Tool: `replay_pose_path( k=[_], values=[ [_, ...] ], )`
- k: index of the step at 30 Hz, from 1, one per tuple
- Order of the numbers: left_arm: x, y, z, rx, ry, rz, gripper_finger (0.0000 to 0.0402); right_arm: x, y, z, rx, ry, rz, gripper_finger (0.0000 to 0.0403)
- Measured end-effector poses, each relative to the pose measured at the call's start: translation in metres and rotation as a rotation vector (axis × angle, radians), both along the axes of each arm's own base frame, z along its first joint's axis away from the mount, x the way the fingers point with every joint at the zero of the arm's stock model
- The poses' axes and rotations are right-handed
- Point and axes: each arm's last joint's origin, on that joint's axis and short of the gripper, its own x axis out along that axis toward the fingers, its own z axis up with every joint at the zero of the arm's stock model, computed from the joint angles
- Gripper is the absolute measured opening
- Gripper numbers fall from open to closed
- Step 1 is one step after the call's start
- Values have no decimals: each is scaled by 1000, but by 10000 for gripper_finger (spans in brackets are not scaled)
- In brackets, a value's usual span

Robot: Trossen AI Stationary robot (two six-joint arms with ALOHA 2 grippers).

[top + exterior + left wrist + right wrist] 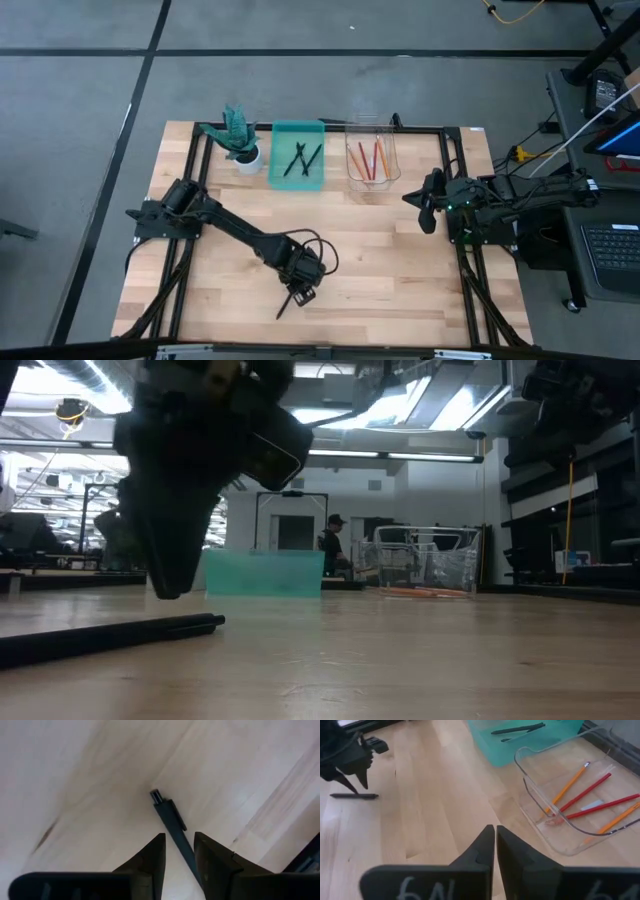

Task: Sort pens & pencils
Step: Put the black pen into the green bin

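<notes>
Pens: four in total. Three lie in the teal tray [297, 176] at upper centre of the high view; one pen [287, 301] lies on the table at lower centre. Pencils [370, 158]: four, two orange and two red, all in the clear tray [351, 173] at upper right of centre.

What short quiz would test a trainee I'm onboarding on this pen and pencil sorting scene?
1. True or false: every pen is already in the teal bin.
2. Which container holds the pencils? A) clear tray B) teal bin
3. What lies between the left pincer fingers?

Key:
1. False; one black pen lies on the table.
2. A.
3. The black pen, already clamped. The right pincer waits shut.
</notes>
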Motion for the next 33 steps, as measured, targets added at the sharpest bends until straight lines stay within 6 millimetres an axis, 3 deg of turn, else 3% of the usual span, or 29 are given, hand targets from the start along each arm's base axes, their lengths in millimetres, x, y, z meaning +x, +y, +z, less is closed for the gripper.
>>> replay_pose_path(
  k=[17, 27, 33],
  values=[
    [6, 8, -21, -49, 110, 94, 95, -1, 0, -1, -73, 29, 49, 21],
    [12, 37, -23, 58, 95, 61, 94, 0, 0, -1, -70, 27, 46, 21],
    [15, 65, -24, 84, 137, 120, 94, 0, 0, -1, -52, 20, 35, 21]
  ],
)
